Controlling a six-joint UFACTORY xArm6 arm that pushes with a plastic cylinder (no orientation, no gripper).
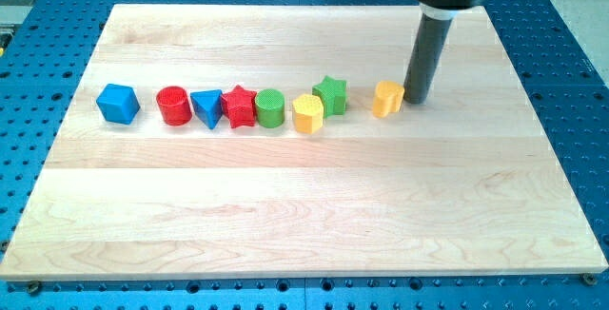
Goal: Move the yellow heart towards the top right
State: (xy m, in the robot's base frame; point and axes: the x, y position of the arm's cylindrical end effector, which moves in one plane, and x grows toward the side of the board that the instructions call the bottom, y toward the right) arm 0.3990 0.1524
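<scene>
Now, yellow heart [387,99] upright, my tip [418,100] just right.

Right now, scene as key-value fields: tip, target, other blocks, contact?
tip: my tip, on the board just to the view's right of the yellow heart
contact: close beside the heart; cannot tell if touching
row, view's left to right: blue cube, red cylinder, blue triangle, red star, green cylinder, yellow hexagon, green star, then the heart
surface: wooden board
</scene>
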